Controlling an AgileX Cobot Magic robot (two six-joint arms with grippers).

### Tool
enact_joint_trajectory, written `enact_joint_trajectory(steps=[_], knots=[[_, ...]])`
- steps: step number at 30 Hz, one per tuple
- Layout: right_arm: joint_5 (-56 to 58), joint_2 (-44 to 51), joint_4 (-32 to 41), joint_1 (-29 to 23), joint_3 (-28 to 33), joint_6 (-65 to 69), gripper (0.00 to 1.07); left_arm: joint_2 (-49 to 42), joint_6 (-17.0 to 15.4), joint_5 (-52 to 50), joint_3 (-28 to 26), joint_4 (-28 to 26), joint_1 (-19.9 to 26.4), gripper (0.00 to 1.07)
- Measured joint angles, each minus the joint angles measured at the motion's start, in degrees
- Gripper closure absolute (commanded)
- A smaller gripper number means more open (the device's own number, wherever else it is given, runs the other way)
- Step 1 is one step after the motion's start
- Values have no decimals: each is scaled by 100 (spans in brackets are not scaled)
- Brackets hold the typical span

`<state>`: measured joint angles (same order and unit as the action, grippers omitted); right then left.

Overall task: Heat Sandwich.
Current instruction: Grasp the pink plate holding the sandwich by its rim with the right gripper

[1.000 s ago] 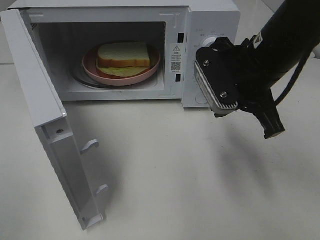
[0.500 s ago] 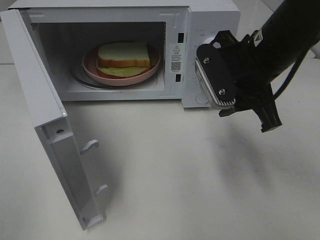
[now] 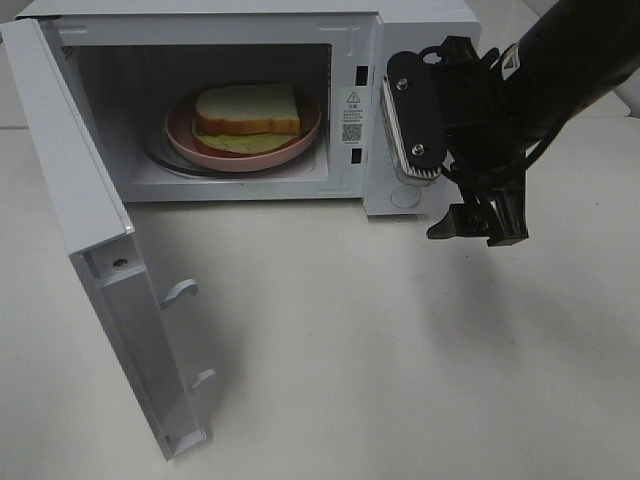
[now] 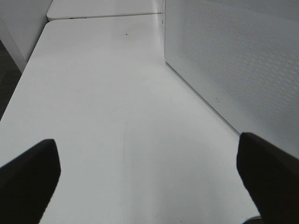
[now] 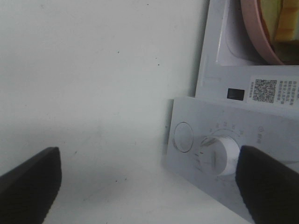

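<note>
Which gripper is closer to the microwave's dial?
Right. The right gripper hangs open just in front of the dial; the left gripper sits off beside a perforated panel.

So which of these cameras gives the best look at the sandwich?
The high outside camera: it shows the sandwich whole, on its pink plate inside the open microwave. The right wrist camera catches only a sliver of it behind the plate's rim. The left wrist camera shows none of it.
</note>
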<state>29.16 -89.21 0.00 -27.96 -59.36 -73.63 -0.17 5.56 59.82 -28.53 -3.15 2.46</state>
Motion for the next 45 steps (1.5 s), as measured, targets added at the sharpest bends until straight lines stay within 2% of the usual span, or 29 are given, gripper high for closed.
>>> enact_joint_trajectory(steps=[8,20,33,45], knots=[[-46,-46,-120,-206,-229,109,13,0,0,0,0,0,0,10],[-63,-877,-229,-625,-951,264,16,0,0,0,0,0,0,10],[-172,-1633,-252,-670,-1679,327,18,0,0,0,0,0,0,10],[-201,-2538,-269,-728,-2590,710,20,0,0,0,0,0,0,10]])
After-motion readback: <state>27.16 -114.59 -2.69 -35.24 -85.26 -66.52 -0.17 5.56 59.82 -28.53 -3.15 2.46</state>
